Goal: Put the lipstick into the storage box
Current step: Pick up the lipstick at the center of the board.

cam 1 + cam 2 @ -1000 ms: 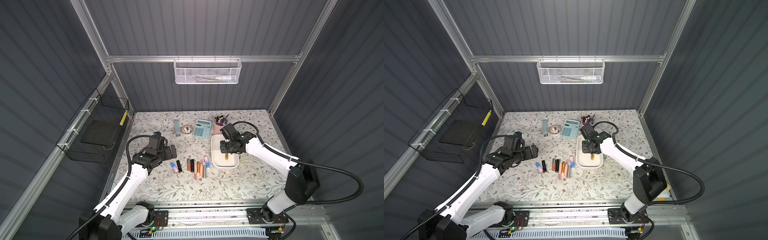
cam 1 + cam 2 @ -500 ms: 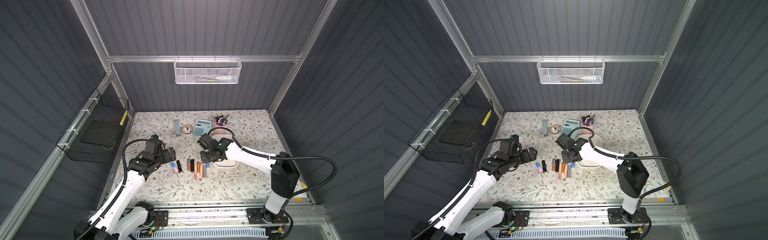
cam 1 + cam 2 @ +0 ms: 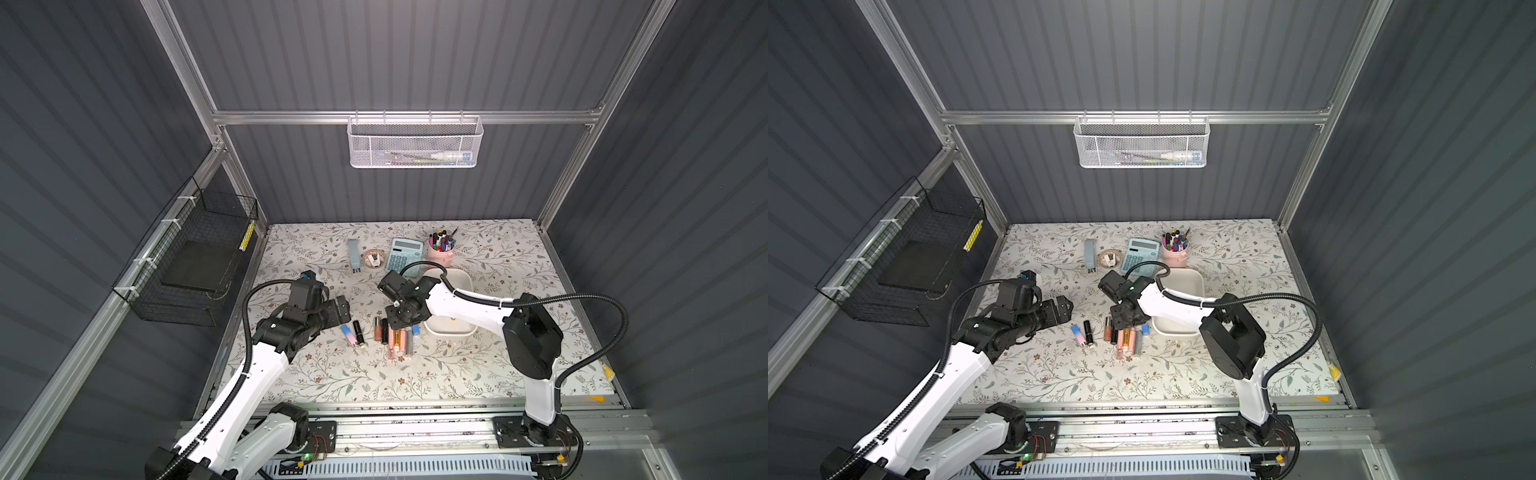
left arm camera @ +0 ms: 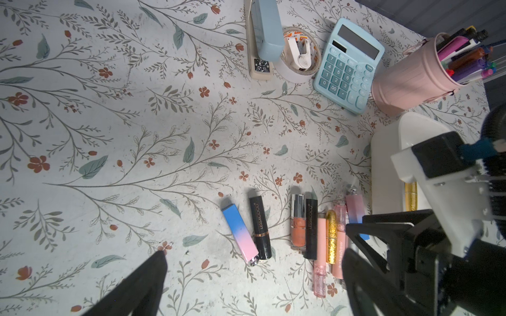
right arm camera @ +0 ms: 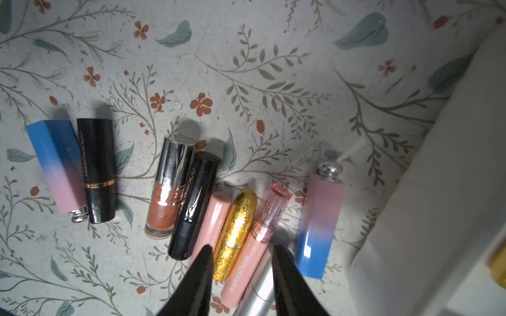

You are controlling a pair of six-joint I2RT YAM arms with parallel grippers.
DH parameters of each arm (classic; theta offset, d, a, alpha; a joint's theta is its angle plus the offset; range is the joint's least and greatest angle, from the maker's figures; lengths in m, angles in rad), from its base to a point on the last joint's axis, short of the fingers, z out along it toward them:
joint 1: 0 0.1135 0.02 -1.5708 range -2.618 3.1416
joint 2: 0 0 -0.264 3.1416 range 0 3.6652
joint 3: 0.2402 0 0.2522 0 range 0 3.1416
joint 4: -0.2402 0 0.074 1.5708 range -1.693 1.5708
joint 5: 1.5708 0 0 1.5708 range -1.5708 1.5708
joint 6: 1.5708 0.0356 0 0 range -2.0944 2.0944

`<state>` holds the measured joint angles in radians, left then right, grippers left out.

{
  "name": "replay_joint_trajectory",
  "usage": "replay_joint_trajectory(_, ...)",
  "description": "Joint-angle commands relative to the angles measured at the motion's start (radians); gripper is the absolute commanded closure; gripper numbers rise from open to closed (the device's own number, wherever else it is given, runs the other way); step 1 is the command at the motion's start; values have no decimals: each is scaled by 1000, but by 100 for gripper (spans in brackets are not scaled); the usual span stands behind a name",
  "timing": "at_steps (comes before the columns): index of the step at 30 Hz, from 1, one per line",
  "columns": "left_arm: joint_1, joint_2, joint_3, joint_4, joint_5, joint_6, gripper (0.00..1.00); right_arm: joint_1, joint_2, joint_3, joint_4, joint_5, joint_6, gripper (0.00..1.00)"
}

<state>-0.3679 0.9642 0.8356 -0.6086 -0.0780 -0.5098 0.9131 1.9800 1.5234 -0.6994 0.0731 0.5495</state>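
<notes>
Right end effector (image 5: 242,253): is hanging low over the row of lipsticks (image 3: 392,337), its two black fingers (image 5: 200,273) standing a little apart — released, with nothing lifted.
Between its tips: the gold glitter lipstick (image 5: 235,232) and a pink gloss tube (image 5: 254,257) printed "kakashow" are lying side by side; whether either tip is touching them is hard to tell from the wrist view.
Left end effector (image 3: 343,309): is hovering over bare worktop (image 3: 316,374) with jaws spread wide, holding nothing, near the row's end on its own side.
Row, as the right wrist view is showing it: a blue-and-pink tube (image 5: 57,164) is touching a black lipstick (image 5: 97,169). Apart from that pair, an orange gloss bottle (image 5: 167,191) with a silver cap, a black tube (image 5: 194,205) and a pale pink tube (image 5: 210,219) are crowding against the gold one. A second blue-and-pink tube (image 5: 320,219) is lying nearest the box.
Storage box (image 3: 457,275): is sitting on the worktop just beside the row, on the right arm's side — the white arm is crossing above it in both top views.
Inside the box: one gold lipstick (image 4: 410,195) is lying on its floor.
Behind the box: a light-blue calculator (image 3: 405,257) and a pink pen cup (image 3: 440,254) are standing close together, with a tape roll (image 3: 372,259) and a stapler (image 3: 353,254) further along.
On the walls: a white mesh basket (image 3: 413,143) is hanging on the back rail, a black wire basket (image 3: 195,266) on the left wall.
</notes>
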Motion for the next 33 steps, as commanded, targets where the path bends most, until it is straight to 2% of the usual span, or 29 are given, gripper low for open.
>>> replay_joint_trajectory(1, -3, 8, 12, -20, -14, -1, 0, 16, 11, 10, -7, -18, 17, 62)
replay_joint_trajectory(15, -3, 39, 25, -16, -20, 11, 0, 30, 56, -7, 16, -50, 28, 66)
replay_joint_trajectory(33, -3, -22, 23, -51, -84, 16, 0, 66, 184, 216, -46, -101, 9, 65)
